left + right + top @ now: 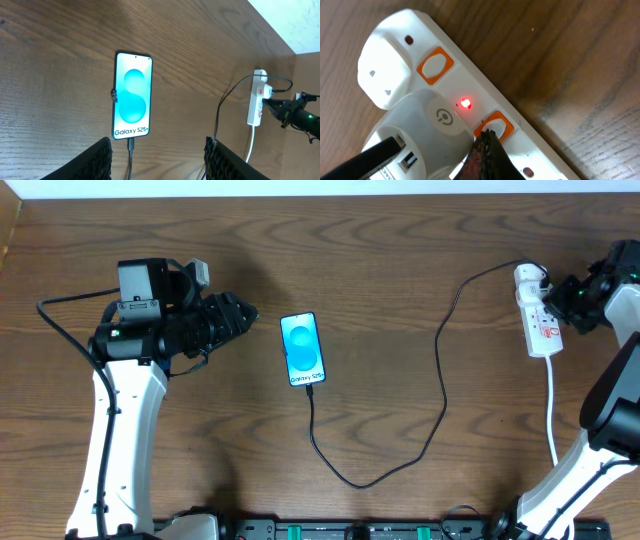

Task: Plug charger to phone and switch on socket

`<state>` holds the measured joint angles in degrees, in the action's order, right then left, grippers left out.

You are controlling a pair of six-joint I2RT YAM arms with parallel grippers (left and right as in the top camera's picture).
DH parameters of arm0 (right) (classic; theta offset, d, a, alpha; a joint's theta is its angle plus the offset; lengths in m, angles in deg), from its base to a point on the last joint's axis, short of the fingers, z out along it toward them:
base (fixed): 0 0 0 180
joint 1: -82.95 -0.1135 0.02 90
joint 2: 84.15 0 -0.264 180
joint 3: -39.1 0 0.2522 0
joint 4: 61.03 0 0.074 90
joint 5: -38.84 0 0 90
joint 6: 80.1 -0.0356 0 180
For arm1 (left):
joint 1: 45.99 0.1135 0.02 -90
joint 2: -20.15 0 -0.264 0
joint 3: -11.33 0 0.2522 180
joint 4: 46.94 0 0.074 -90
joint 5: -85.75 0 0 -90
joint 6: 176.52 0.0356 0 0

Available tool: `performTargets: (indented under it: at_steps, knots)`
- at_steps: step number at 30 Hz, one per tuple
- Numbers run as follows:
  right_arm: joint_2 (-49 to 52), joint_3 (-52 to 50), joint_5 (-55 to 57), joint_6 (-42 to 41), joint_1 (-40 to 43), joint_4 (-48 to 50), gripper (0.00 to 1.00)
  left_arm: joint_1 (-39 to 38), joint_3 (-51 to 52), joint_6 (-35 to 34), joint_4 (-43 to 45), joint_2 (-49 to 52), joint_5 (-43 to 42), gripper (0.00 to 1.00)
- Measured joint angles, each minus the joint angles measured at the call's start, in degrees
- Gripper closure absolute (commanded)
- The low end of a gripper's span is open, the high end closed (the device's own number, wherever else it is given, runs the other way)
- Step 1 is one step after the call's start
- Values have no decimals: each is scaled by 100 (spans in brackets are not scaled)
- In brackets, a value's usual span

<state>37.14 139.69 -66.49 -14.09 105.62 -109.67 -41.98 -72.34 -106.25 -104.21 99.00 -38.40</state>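
The phone [303, 349] lies face up mid-table, its blue screen lit; it also shows in the left wrist view [132, 95]. The black charger cable [441, 385] is plugged into the phone's bottom edge [130, 145] and loops right to the white adapter [427, 127] in the socket strip [537, 310]. A red light [465, 103] glows on the strip beside an orange-rimmed switch [496, 125]. My right gripper [487, 150] is shut, its tip touching that switch. My left gripper [157, 160] is open and empty, just left of the phone in the overhead view.
The strip's white cord [553, 405] runs down toward the table's front edge on the right. A second orange-rimmed switch [435, 64] sits farther along the strip. A black rail [360, 530] lines the front edge.
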Motion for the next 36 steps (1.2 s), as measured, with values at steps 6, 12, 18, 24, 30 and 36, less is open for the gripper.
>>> performTargets:
  at_steps: [6, 12, 18, 24, 30, 36]
  knots:
    - [0, 0, 2, -107, 0, -2, 99, 0, 0, 0, 0, 0, 0, 41]
    - [-13, -13, 55, -262, -2, 55, 99, 0, 0, 0, 0, 0, 0, 41]
    - [-153, -177, -457, -308, 160, 55, 99, 0, 0, 0, 0, 0, 0, 41]
    - [-981, -280, -1187, -295, 643, -310, 99, 0, 0, 0, 0, 0, 0, 10]
    - [-2347, -275, -1340, -26, 1121, -772, 99, 0, 0, -20, -2, 0, 0, 2]
    - [-3093, -273, -1408, 490, 890, -1250, 98, 0, 0, -20, -2, 0, 0, 2]
